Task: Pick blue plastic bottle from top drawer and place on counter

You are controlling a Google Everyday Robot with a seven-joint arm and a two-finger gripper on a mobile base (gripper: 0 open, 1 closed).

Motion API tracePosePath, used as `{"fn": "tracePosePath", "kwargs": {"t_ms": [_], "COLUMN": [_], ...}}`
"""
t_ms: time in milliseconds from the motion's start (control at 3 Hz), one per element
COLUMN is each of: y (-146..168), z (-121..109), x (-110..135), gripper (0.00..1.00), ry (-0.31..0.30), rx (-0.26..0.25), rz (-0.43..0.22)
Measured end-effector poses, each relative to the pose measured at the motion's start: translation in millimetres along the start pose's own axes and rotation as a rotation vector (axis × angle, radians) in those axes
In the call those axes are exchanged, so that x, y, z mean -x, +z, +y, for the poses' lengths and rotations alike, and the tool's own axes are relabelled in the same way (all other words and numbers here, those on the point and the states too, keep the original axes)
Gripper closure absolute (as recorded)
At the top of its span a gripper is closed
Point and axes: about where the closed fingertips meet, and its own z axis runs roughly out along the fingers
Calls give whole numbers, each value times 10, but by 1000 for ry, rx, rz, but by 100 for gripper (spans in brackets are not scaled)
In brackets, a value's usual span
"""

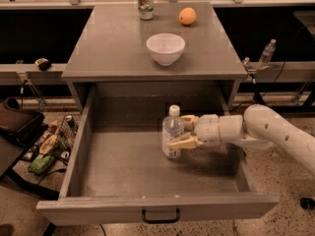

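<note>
The blue plastic bottle (172, 134), clear with a white cap and pale label, stands upright on the floor of the open top drawer (123, 166), right of centre. My gripper (180, 131) reaches in from the right on a white arm. Its tan fingers (181, 142) sit on either side of the bottle, one behind and one in front, closing around it. The bottle still rests on the drawer floor. The grey counter (113, 43) lies above and behind the drawer.
On the counter stand a white bowl (165, 47), an orange (187, 15) and a green-and-silver can (144, 3). A small clear bottle (266, 53) stands on the ledge at right. Bags and clutter (47, 146) lie on the floor at left. The drawer's dark handle (160, 216) faces front.
</note>
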Motion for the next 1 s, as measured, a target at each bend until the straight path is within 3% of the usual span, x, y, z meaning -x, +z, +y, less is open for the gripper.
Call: {"fn": "tracePosePath", "kwargs": {"t_ms": [333, 667, 1000], "y": [-13, -31, 36], "z": [91, 149, 172], "x": [-18, -26, 45], "gripper": [73, 96, 100], "ry": [13, 20, 5], "rx": [1, 1, 50], "rz": [-71, -107, -97]}}
